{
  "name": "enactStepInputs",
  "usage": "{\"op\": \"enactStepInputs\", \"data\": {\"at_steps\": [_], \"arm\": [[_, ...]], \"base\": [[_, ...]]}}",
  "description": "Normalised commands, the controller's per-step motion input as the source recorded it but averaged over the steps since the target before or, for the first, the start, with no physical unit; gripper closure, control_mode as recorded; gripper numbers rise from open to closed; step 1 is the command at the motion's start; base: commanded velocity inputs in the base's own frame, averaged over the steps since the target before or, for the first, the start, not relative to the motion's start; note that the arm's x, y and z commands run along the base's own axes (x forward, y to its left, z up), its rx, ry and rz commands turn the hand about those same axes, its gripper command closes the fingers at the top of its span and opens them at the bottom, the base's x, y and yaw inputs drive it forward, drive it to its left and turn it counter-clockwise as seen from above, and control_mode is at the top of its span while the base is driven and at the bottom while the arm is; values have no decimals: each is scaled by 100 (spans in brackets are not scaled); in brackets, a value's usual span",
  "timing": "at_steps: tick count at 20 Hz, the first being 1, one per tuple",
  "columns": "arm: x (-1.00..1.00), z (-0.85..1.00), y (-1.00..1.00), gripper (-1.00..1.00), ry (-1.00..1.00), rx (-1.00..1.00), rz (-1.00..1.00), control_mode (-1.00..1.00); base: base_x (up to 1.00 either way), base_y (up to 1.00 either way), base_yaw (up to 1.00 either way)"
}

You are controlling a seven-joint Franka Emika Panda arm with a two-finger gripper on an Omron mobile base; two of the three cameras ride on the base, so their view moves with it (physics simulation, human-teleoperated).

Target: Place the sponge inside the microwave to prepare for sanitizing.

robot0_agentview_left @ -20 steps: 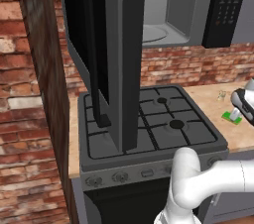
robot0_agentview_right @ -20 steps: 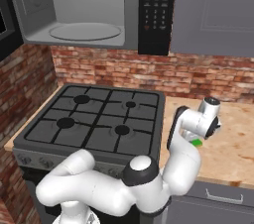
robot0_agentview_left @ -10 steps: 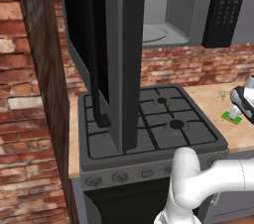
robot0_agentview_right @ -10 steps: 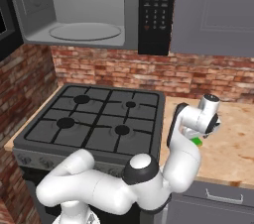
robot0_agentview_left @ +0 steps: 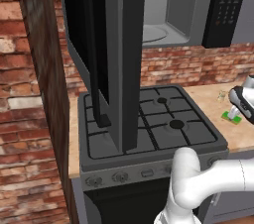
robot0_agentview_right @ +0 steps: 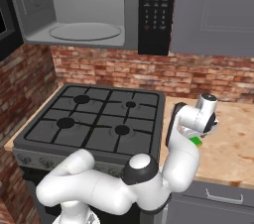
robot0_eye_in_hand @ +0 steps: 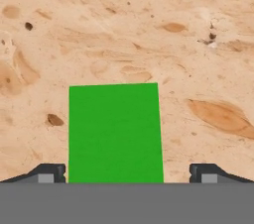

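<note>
The sponge (robot0_eye_in_hand: 115, 133) lies flat on the tabletop (robot0_eye_in_hand: 149, 29), green face up, to the right of the stove (robot0_agentview_left: 149, 124). This orientation presents its two long edges as parallel surfaces for a pinch from above. In the hand view the sponge sits off-centre between the two dark fingertips (robot0_eye_in_hand: 47, 172), one tip outside each long edge, with a wider gap on the right. The claw (robot0_eye_in_hand: 126, 173) is therefore spread wider than the sponge and grips nothing; the spacing appears chosen so that the fingers can pass down either side without touching the block.

In the right base view the claw (robot0_agentview_right: 194, 135) points down at the tabletop, just right of the stove, with a sliver of the green sponge (robot0_agentview_right: 196, 140) visible beneath the hand. In the left base view the same hand (robot0_agentview_left: 240, 103) hangs over the sponge (robot0_agentview_left: 232, 117), right of the stove. The vertical approach suits a thin object resting on a flat surface. Whether the tips already reach sponge level cannot be determined.

The microwave (robot0_agentview_right: 84, 10) is mounted above the stove, with its door (robot0_agentview_left: 106, 54) swung fully open toward the left. The open door leaves the grey cavity and the turntable (robot0_agentview_right: 85, 30) accessible. The judged step is the grasp: lower, close on the long edges, then lift up and left of the stove's right edge into the cavity
</note>
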Motion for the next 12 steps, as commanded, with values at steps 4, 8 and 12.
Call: {"op": "enactStepInputs", "data": {"at_steps": [4,8,12], "arm": [[0,-7,9,-100,0,0,1,-100],[6,-15,4,-100,0,0,1,-100],[25,-22,0,-100,0,0,1,-100]], "base": [[0,0,0],[0,0,0],[0,0,0]]}}
